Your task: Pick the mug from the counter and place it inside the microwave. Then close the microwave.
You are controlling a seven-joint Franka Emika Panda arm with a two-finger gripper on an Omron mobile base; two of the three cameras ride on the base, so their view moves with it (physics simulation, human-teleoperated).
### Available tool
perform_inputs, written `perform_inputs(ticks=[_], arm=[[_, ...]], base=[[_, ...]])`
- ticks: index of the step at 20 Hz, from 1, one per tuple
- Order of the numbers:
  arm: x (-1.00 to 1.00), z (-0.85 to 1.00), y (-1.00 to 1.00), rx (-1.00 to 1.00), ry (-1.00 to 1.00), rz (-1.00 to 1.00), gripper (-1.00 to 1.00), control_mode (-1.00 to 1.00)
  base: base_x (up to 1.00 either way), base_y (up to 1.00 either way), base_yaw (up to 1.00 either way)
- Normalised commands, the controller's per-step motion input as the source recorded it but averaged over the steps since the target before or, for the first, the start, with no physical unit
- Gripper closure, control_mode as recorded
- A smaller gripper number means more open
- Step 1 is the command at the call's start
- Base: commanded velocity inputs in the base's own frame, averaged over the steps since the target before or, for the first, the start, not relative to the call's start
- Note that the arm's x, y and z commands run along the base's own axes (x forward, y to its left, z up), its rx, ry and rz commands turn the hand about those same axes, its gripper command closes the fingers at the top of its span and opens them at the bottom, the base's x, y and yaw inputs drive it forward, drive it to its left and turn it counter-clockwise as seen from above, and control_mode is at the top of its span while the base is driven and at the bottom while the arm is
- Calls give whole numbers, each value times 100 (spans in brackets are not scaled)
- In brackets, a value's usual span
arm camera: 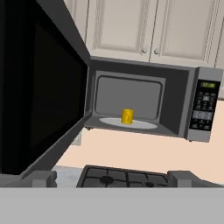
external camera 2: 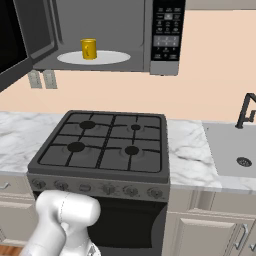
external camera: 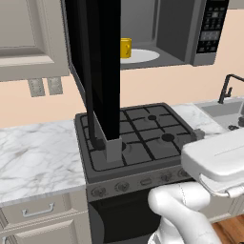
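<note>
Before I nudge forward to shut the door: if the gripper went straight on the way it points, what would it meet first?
Probably the microwave cavity with the mug on its turntable. The open gripper faces it, the open door off to one side. Depth is unclear.

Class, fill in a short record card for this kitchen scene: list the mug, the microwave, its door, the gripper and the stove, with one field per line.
mug: small glossy yellow cylindrical mug, upright on the white round turntable
microwave: large grey over-range microwave, grey interior, button panel on its right side
door: dark glass door, swung wide open to the left
gripper: two-finger gripper, jaws open, holding nothing, facing the microwave from a distance
stove: black gas stovetop below the microwave, burners bare
task left: close the door
</note>
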Motion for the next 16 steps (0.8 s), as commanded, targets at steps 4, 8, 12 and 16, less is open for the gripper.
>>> perform_inputs(ticks=[4,8,12,16], arm=[[-24,0,51,0,-3,0,-100,-100],[-15,0,44,0,-9,0,-100,-100],[-1,0,39,0,-11,0,-100,-100],[0,0,43,0,-8,0,-100,-100]], base=[[0,0,0],[0,0,0],[0,0,0],[0,0,0]])
